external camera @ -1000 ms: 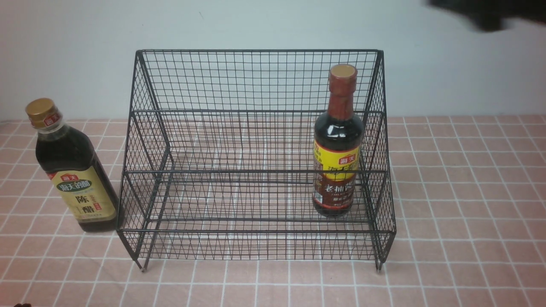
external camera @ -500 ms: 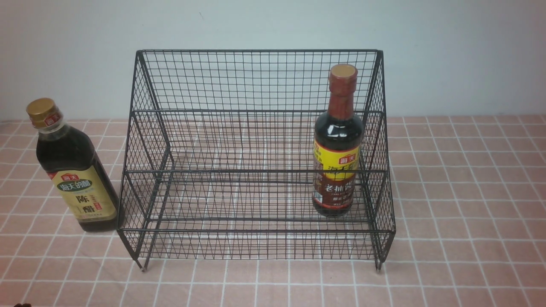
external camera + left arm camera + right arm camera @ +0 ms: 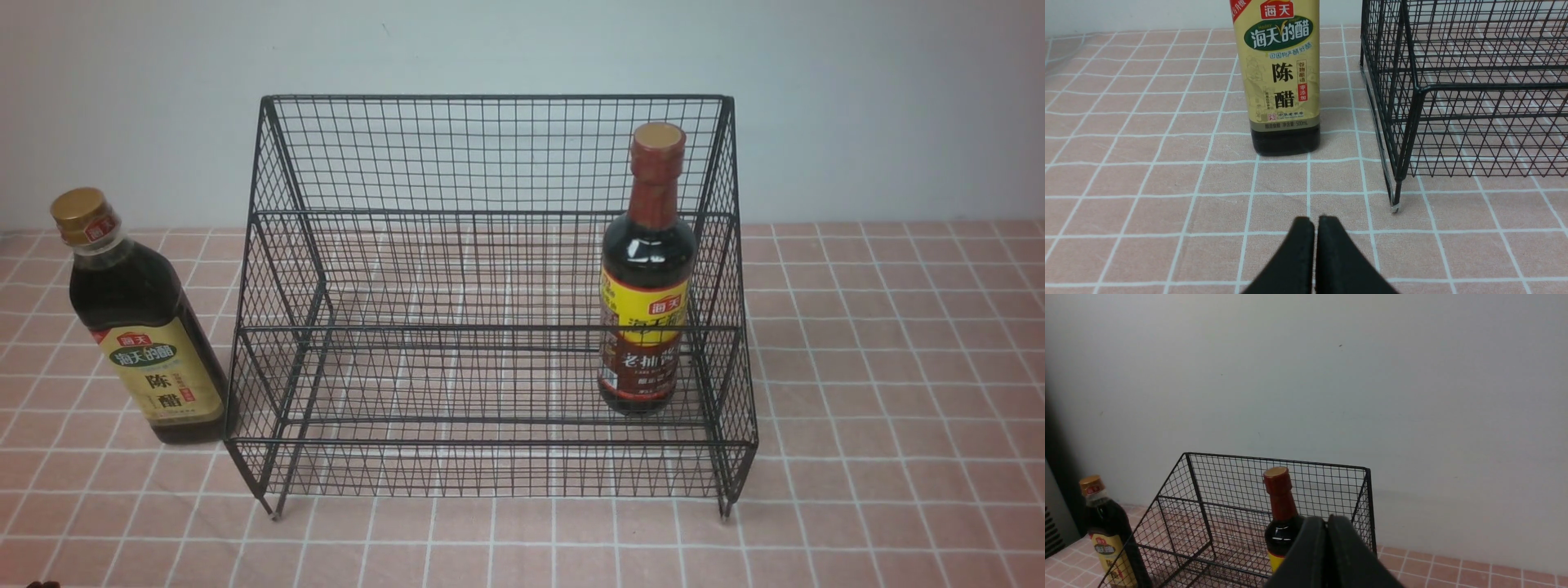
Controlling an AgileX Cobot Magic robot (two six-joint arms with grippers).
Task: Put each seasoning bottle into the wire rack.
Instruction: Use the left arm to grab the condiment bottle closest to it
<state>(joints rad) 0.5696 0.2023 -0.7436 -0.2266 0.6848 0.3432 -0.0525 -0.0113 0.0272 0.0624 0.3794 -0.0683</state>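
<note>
Red-capped bottle: stood inside rack, right end.
Gold-capped bottle: stood on tabletop, just left of rack.
Left fingers: pressed together, empty.
Right fingers: pressed together, empty.

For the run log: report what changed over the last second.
A dark shape at the front view's upper right edge, too blurred to identify, has gone out of frame. Nothing was gripped or released. The brown-red-capped bottle still stands in the wire rack at its right end, and the gold-capped bottle on the tablecloth beside the wire rack's left side. None of them moved.
</note>
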